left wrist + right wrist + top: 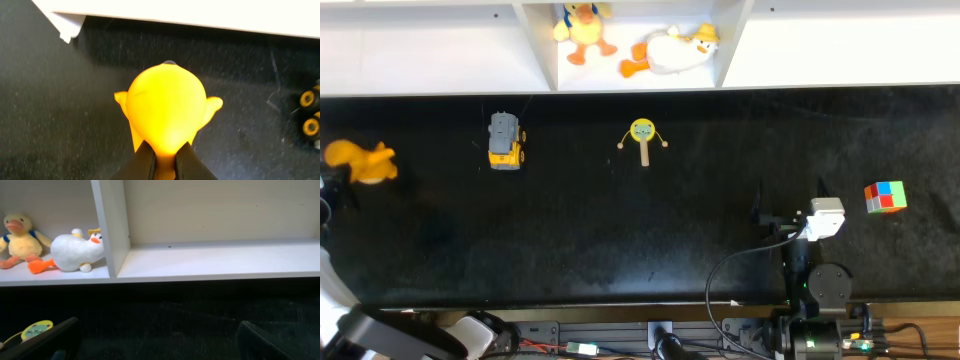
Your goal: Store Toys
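Observation:
An orange-yellow rubber toy [360, 160] is in the air over the far left of the black table. My left gripper [165, 167] is shut on the narrow end of this toy [167, 107]. Further right on the table stand a grey and yellow toy truck [505, 140] and a small rattle drum [642, 135]; a colour cube [885, 197] sits at the right. My right gripper [160, 347] is open and holds nothing; it hangs well above the table and faces the shelf, left of the cube. A yellow duck plush [582, 25] and a white goose plush [670, 50] lie in the shelf's middle compartment.
The white shelf [440, 60] runs along the back of the table, with upright dividers [112, 230] between its compartments. The truck's wheels [310, 112] are well to the right of the held toy. Cables lie along the front edge near the arm bases.

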You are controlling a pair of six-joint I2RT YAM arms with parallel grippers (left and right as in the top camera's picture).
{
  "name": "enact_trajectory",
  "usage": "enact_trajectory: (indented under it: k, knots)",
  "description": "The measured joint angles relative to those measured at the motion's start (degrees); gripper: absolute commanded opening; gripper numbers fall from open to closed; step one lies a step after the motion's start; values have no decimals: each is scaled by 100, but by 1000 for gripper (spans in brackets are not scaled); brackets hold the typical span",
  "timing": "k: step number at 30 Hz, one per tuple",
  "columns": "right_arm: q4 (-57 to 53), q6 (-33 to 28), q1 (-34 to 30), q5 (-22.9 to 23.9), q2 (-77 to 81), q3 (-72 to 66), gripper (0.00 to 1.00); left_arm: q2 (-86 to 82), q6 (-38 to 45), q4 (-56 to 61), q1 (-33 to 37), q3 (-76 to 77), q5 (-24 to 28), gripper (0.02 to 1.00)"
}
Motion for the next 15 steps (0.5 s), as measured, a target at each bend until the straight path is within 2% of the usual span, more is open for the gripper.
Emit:
enact_trajectory:
  k: [9,15]
  knots:
    - [2,0,0,0,0,0,993,-120,-892,1270,-625,0,66,36]
    - [0,0,-2,0,0,0,993,-122,-1510,2201,-1300,-2,-151,36]
